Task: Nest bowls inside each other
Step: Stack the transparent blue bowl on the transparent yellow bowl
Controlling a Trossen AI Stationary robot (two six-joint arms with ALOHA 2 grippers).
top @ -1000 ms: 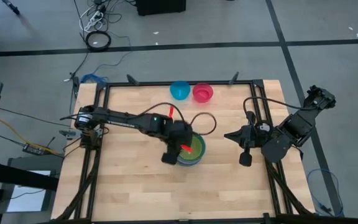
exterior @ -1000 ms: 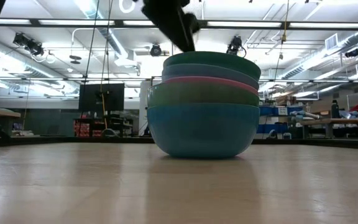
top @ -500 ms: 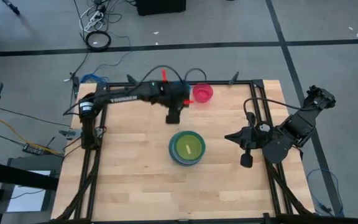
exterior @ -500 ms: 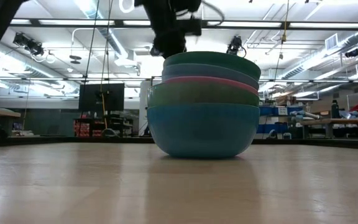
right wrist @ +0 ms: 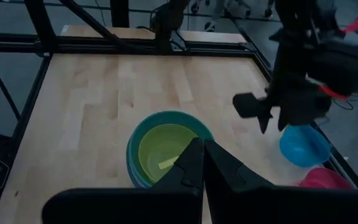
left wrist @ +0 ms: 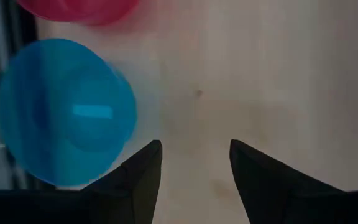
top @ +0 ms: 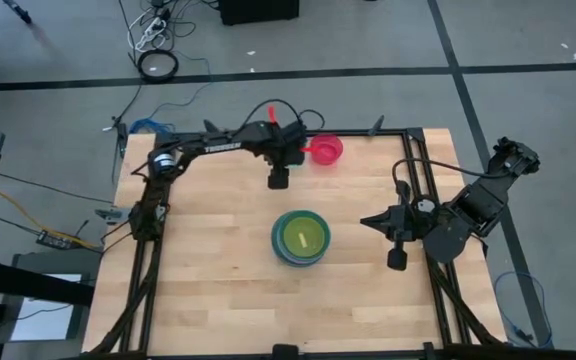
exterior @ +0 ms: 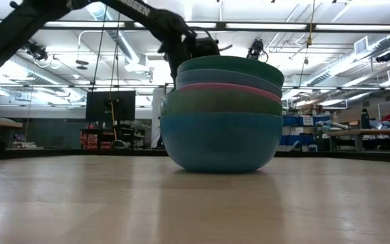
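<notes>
the left gripper (top: 279, 181), jaws spread, hid most of the blue bowl (left wrist: 64, 112) from above. the red bowl (top: 327, 150) was half cut off in the left wrist view. the right gripper (top: 397, 260) sat pressed together right of the stack (top: 301, 237).

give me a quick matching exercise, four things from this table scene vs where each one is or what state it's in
Column one:
1. bowl stack
2. small blue bowl
3. left end effector
4. right end effector

Column two:
a. shut, waiting at the table's right side
b. open, above bare wood next to the blue bowl
c. middle of the table, yellow bowl on top
d. far edge, beside the magenta-red bowl

Pairs: 1-c, 2-d, 3-b, 4-a
</notes>
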